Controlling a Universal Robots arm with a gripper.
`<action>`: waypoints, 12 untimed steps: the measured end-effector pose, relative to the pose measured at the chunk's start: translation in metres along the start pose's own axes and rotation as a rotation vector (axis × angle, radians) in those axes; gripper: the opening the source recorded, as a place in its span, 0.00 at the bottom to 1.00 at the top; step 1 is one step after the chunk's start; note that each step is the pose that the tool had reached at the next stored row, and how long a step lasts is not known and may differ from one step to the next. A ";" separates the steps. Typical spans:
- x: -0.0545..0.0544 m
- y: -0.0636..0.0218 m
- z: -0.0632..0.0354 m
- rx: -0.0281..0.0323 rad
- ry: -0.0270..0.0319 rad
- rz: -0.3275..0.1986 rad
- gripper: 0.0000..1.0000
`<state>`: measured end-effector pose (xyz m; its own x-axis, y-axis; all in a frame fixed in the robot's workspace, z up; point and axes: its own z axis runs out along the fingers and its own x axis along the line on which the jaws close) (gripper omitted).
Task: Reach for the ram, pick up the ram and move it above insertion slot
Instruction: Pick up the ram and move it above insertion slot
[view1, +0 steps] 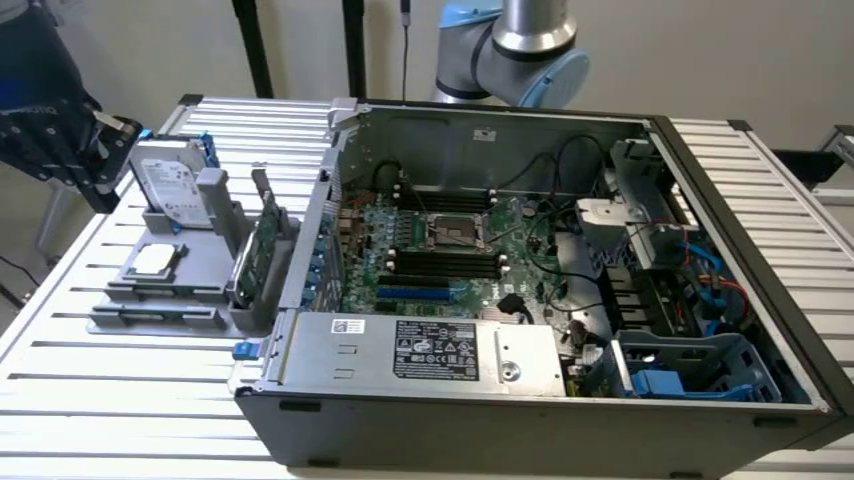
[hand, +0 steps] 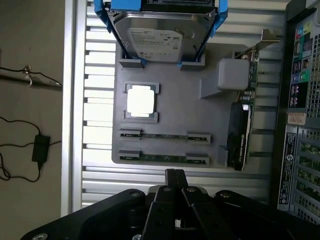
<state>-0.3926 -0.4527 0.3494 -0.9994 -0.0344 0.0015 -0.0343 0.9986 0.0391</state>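
Observation:
Two ram sticks lie edge-up in the grey holder tray (hand: 175, 107): one ram (hand: 165, 136) and a second ram (hand: 164, 158) closer to my fingers. My gripper (hand: 174, 173) hovers high above the tray's edge beside that second stick, fingers pressed together and holding nothing. In the exterior view the gripper (view1: 56, 135) hangs well above the table at the exterior view's left, over the tray's edge. The black insertion slots (view1: 447, 262) sit on the motherboard inside the open computer case (view1: 534, 400).
The tray also carries a silver hard drive (hand: 160, 35) in blue rails, a square processor (hand: 141, 101) and an upright green card (hand: 243, 125) with a metal bracket. The case wall (hand: 300, 115) stands close beside the tray. Cables and a blue drive cage (view1: 681, 375) crowd the case.

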 end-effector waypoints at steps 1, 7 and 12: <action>0.000 0.0000 0.0000 0.0000 0.0000 0.000 0.11; 0.001 0.0001 0.0003 -0.0001 -0.0003 0.000 0.11; 0.001 0.0000 0.0005 -0.0051 0.0017 -0.078 0.11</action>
<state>-0.3937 -0.4527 0.3488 -0.9937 -0.1125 -0.0001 -0.1124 0.9927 0.0443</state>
